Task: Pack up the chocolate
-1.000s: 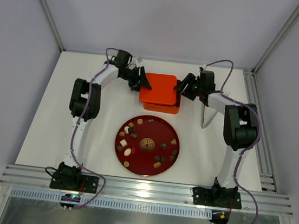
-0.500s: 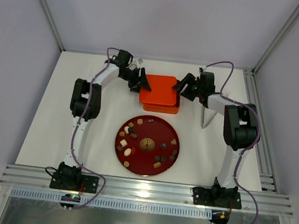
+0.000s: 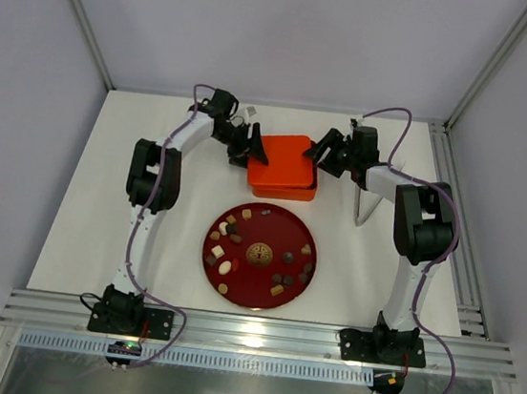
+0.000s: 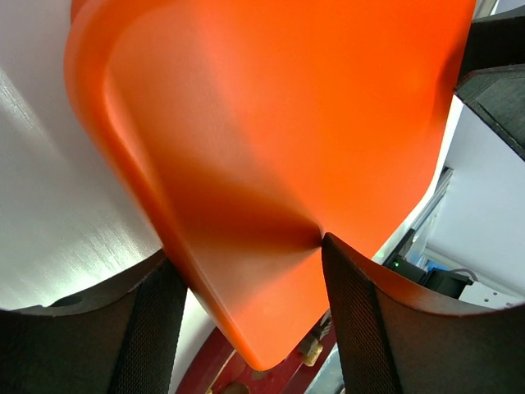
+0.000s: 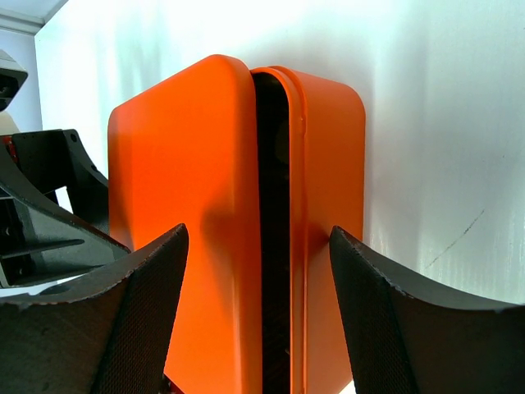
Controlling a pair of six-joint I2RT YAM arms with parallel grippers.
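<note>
The chocolate (image 3: 226, 267) comes in dark brown, tan and cream-white. It lies on a dark red plate (image 3: 264, 228) with a round gold emblem (image 3: 259, 252) at its centre. The box (image 5: 332, 189) and its lid (image 5: 176, 213) are plain glossy orange, and the slit between them is dark. The bench (image 3: 79, 213) is white. The arms (image 3: 144, 230) are white with black joints and purple cables (image 3: 127, 255). The fingers (image 5: 135, 328) are black with a fine cross-hatched pattern.

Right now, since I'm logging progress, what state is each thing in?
Orange lid: ajar, dark gap beneath.
Orange box base: resting on table, under lid.
Dark red plate: flat, holding chocolates.
Chocolates: loose on the plate.
Left pincer: astride lid edge, grip unclear.
Right pincer: astride box, grip unclear.
</note>
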